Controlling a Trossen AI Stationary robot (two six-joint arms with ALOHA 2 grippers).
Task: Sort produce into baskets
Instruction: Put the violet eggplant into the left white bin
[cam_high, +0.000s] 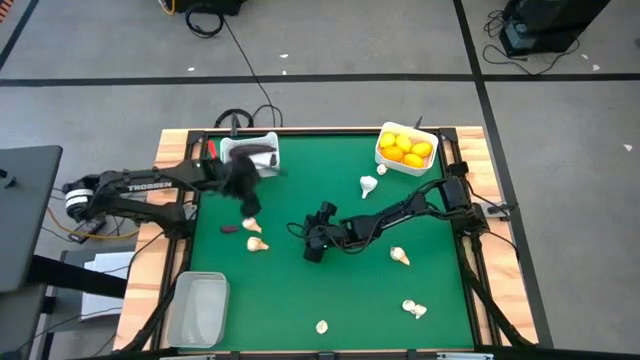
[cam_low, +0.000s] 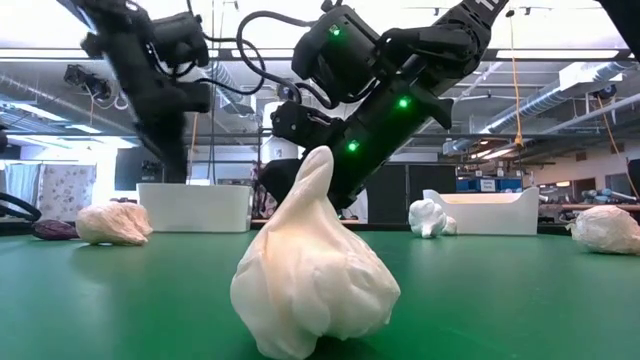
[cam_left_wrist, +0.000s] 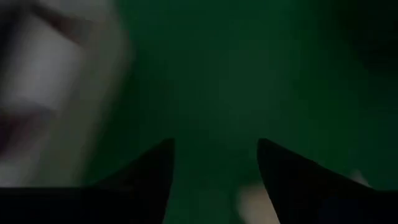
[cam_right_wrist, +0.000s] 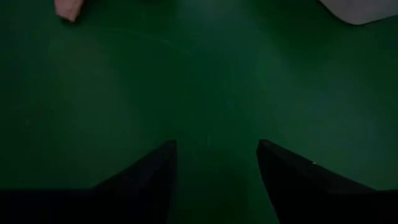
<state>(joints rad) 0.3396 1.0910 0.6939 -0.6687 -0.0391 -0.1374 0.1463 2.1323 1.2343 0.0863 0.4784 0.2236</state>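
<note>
Both grippers, left gripper (cam_high: 247, 207) and right gripper (cam_high: 313, 250), are hanging parted and empty over green mat. Garlic bulbs (cam_high: 256, 243) are lying scattered; probably light, papery, best pinched across the belly.

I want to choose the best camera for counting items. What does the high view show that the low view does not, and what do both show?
Only the high view shows the yellow citrus fruits inside their white basket, the clear basket at the table's front left, and both arms whole.

Only the low view shows the room behind the table and one garlic bulb from very near.

Both show scattered garlic bulbs, the green table, white baskets and the two arms.
</note>
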